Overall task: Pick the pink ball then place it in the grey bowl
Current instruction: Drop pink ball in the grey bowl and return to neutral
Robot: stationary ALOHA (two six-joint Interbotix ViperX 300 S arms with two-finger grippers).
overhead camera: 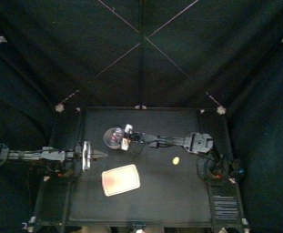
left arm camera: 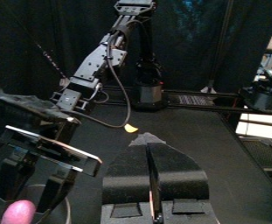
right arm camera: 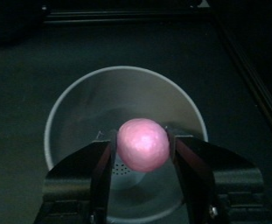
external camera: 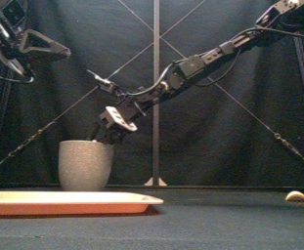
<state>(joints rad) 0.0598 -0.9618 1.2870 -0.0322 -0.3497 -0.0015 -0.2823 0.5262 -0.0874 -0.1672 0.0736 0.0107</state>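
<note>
In the right wrist view a pink ball sits between the two jaws of my right gripper, which is shut on it. Right below it is the open mouth of the grey speckled cup. From the front, the right gripper hangs just above the cup, tilted toward its rim. From above, the right arm reaches across to the cup at the table's back left. The left wrist view catches the ball at its lower corner. My left gripper rests shut at the table's left side.
A flat pink tray lies in front of the cup, toward the front left. A small yellow toy lies on the table to the right, under the right arm's line. The left arm lies across the left edge.
</note>
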